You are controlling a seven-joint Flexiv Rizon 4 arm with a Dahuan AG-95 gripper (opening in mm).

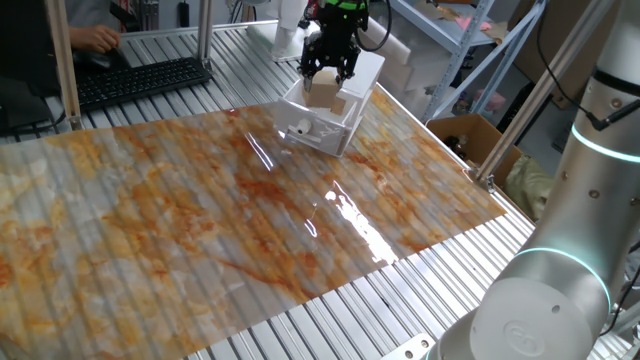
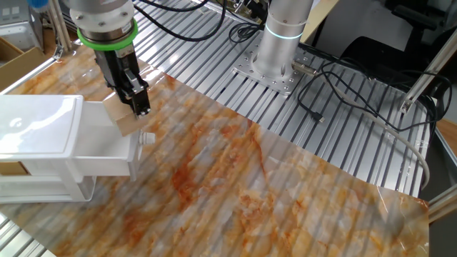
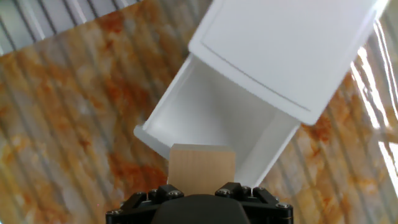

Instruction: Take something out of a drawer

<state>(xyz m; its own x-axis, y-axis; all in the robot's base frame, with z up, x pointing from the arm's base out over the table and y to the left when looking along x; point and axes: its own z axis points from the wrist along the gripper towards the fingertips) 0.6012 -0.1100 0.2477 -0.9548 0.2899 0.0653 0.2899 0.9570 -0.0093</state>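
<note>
The drawer unit (image 1: pixel 352 75) with a white top stands at the far side of the mat, its drawer (image 1: pixel 318 128) pulled open; it also shows in the other fixed view (image 2: pixel 36 125) and the hand view (image 3: pixel 292 43). My gripper (image 1: pixel 326 78) is shut on the tan wooden cube (image 1: pixel 325 92) and holds it above the open drawer's front. In the other fixed view the cube (image 2: pixel 120 116) sits between the black fingers (image 2: pixel 137 96), above the drawer (image 2: pixel 100 153). In the hand view the cube (image 3: pixel 202 165) hangs over the drawer's front edge (image 3: pixel 155 138).
An orange-marbled mat (image 1: pixel 200 220) covers the slatted metal table. A keyboard (image 1: pixel 140 80) lies at the far left. A second arm's base (image 2: pixel 275 43) stands on the table, with cables (image 2: pixel 343 93) beside it. A cardboard box (image 1: pixel 470 135) sits off the table's right side.
</note>
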